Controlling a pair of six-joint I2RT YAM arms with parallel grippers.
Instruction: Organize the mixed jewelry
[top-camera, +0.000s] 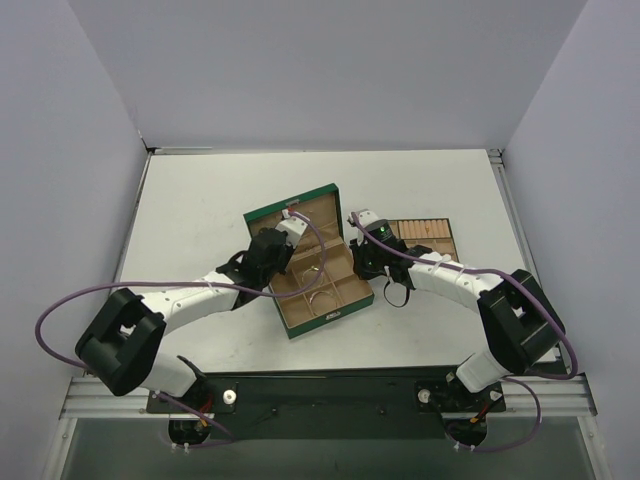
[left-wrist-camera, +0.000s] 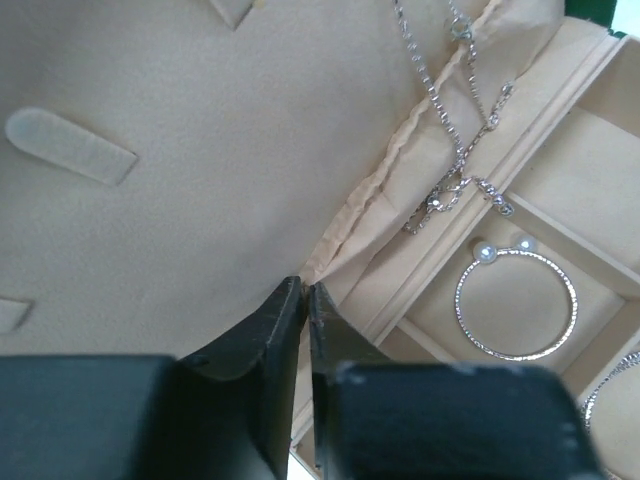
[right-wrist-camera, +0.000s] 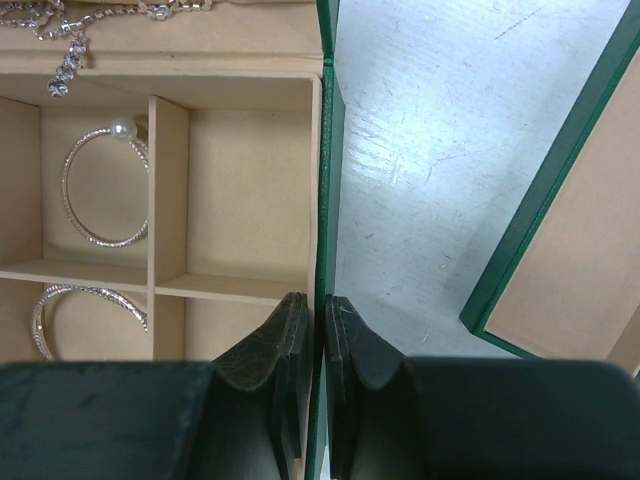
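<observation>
Chain (left-wrist-camera: 440, 130) drapes over the pocket (left-wrist-camera: 375, 195) edge in the green box (right-wrist-camera: 328, 150), with 1 pearl-tipped bangle (left-wrist-camera: 459, 305) in the compartment (left-wrist-camera: 516, 300) beside it. The left pincer (left-wrist-camera: 305, 292) is closed at the pocket seam, perhaps nipping fabric; the right pincer (right-wrist-camera: 317, 312) clamps the box's wall

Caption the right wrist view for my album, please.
Right end effector pinches the green box's wall; inside, a pearl-tipped bangle and another bangle lie in separate compartments.

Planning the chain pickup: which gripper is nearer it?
Left. The left gripper sits by the lid fold the chain drapes over; the right gripper clamps a side wall of the green box.
</observation>
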